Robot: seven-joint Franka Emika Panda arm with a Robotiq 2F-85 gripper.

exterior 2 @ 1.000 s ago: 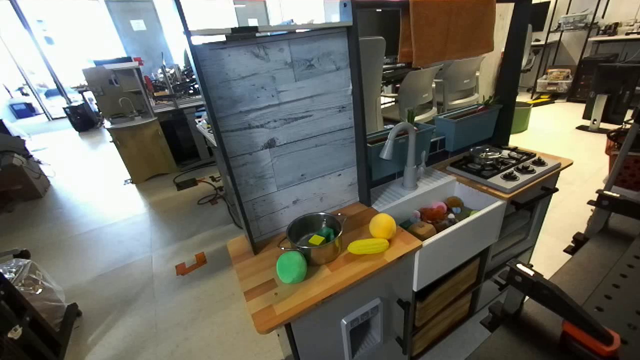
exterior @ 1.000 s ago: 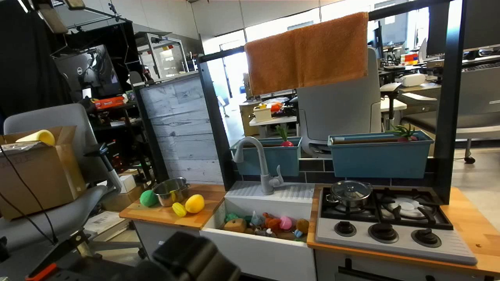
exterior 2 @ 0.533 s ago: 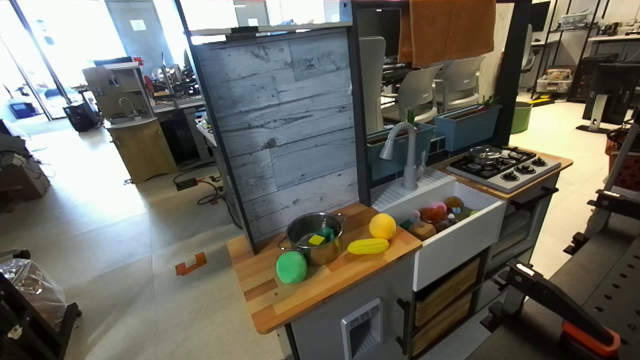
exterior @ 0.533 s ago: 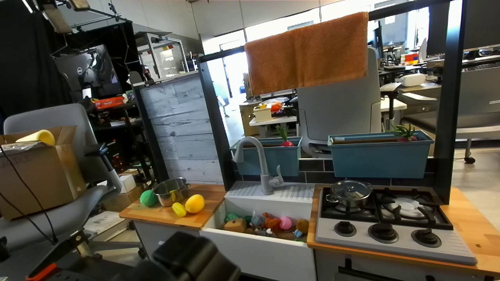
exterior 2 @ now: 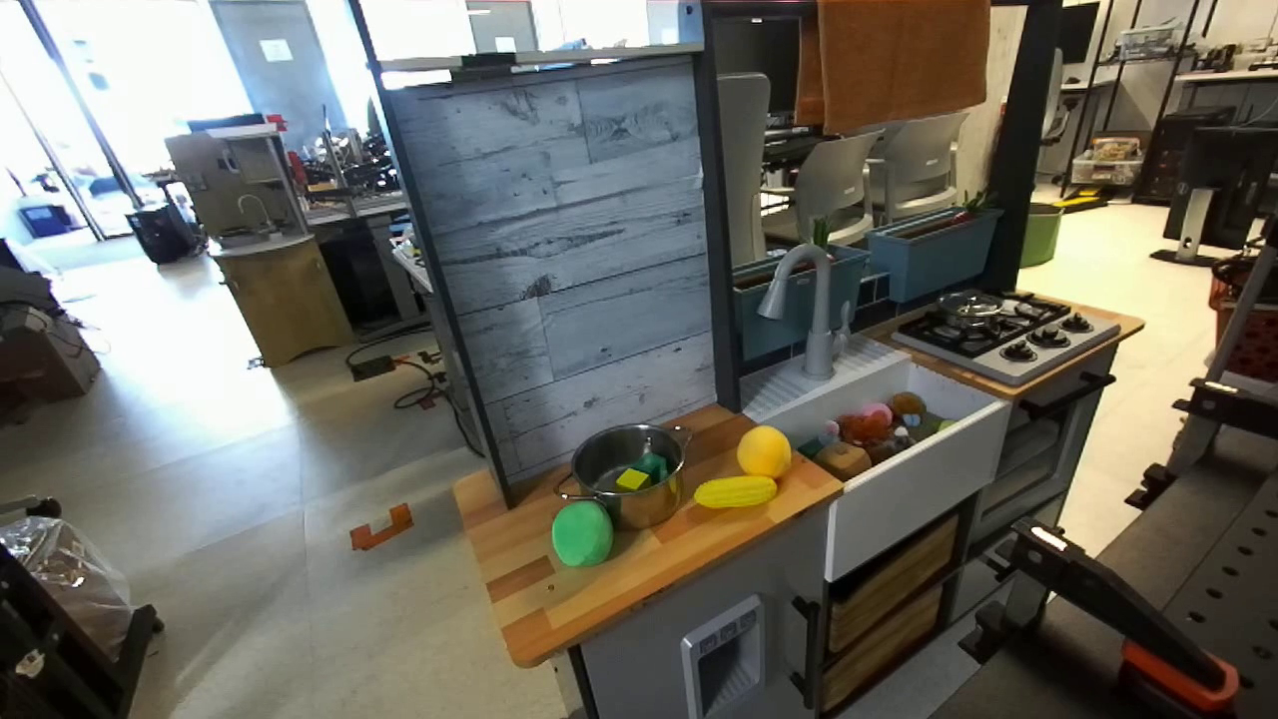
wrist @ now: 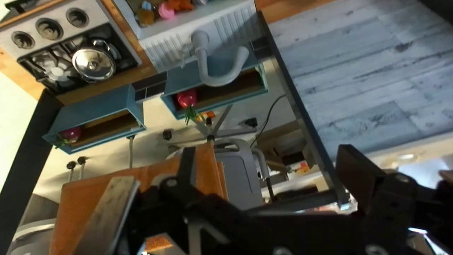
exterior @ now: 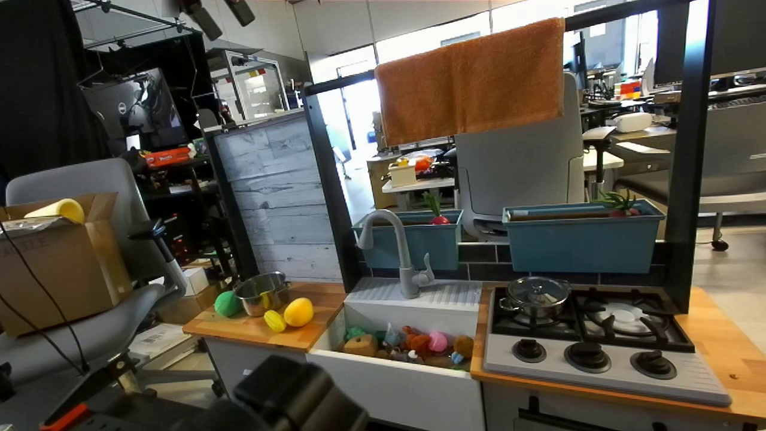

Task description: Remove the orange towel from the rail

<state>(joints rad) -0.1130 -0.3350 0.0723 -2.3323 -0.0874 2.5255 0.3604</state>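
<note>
1 bench (exterior 2: 659, 559), wood-topped at left and right, is shown in both exterior views. 1 grey-white panel (exterior 2: 579, 240) is fixed upright at the far side of its left end. 3 black posts (exterior: 685, 197) are counted, the panel framed by two. 1 rail (exterior: 622, 14) is carried high between the middle and right posts, over the far side. 1 orange towel (exterior: 473, 84) is draped over the rail; rail exposed at both sides of it.

1 hob (exterior: 697, 377) is fitted at right. 1 white sink (exterior: 407, 389) is fitted mid-bench. 2 blue planters (exterior: 583, 245) are placed at the far side: left one behind the sink, right one behind the hob. 1 grey tap (exterior: 409, 281) is mounted at the sink's far edge.

1 claw (wrist: 272, 166): fingers (wrist: 357, 173) spread wide in the wrist view. Towel is seen beyond one finger; contact cannot be told.

1 lidded pot (exterior: 538, 293) is set on the hob, left; 1 deep pot (exterior 2: 639, 514) on the left bench top. 1 yellow ball (exterior 2: 764, 452), 1 green ball (exterior 2: 582, 534) and 1 yellow corn (exterior 2: 736, 491) are laid near the deep pot. Toys (exterior: 421, 343) are piled in the sink; number cannot be told. 2 red radishes (exterior: 440, 220), 1 per planter. 3 knobs (exterior: 587, 354) along the hob's near side.
</note>
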